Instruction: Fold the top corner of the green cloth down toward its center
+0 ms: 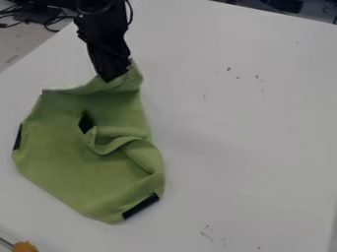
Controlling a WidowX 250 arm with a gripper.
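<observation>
The hand (117, 76) comes down from the upper left of the view and is right against the top of the green cloth (66, 162), where the fabric bunches up beside it. From where I'm standing, I cannot tell whether it is clenched on that corner or just touching it. Nearly all of the cloth lies below the hand in the view, its long axis running roughly from top to bottom, so the gathered end is the far end. It's the only arm here.

The cloth lies rumpled on the white worktop (243, 138), with 1 thick curling fold across its middle. I see 2 black strips on its edges, 1 at the left (17, 137) and 1 at the lower right (141, 206). Near the lower left corner sits 1 small orange thing (25, 246). I can't make out any brand, label or writing.
</observation>
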